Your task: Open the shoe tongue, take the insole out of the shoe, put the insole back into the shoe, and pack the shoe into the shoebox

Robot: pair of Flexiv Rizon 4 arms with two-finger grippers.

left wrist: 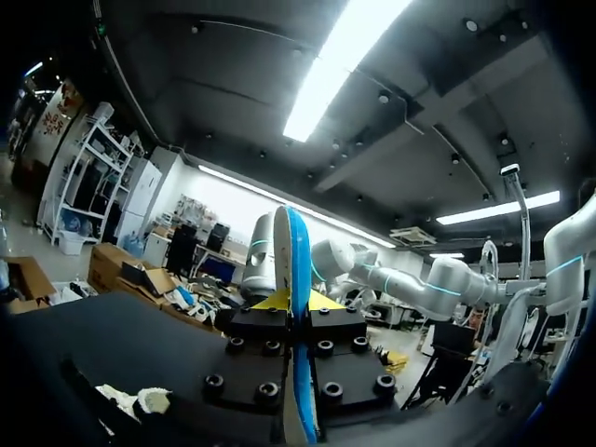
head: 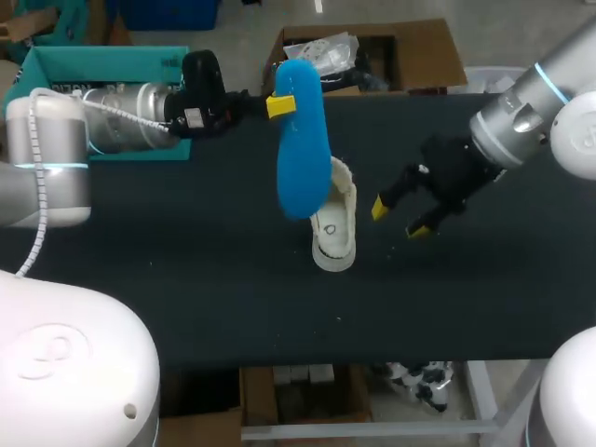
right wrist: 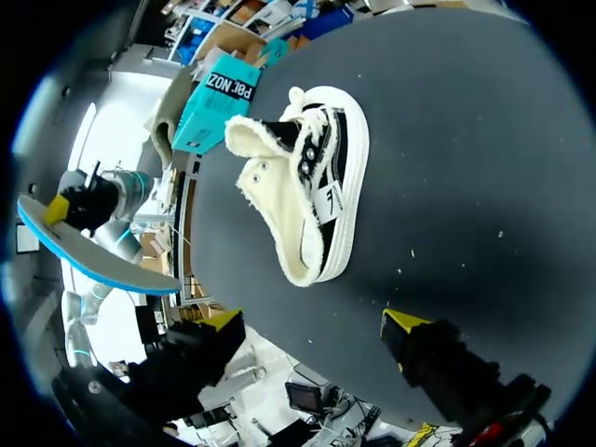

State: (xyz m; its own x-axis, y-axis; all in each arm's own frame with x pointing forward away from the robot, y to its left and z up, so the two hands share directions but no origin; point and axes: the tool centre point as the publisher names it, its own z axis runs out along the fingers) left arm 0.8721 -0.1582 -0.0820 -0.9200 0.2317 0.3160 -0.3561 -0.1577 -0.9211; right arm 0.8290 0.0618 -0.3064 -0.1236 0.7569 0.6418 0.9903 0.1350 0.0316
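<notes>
Two hands in play here: the left hand (head: 281,104) is clamping the blue insole (head: 303,158), holding it up in the air close to the cream shoe (head: 337,233), which is sitting on the dark surface (head: 186,270). The right hand (head: 400,219) is hovering just beside the shoe, fingers apart. The teal shoebox (head: 93,65) is sitting by the left arm.

The shoe (right wrist: 312,191) is frayed cream cloth, the insole (head: 300,140) smooth blue, the table (head: 186,270) matt.

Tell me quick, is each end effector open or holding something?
Left end effector: closed on the blue insole.
Right end effector: open, holding nothing, beside the shoe.
</notes>
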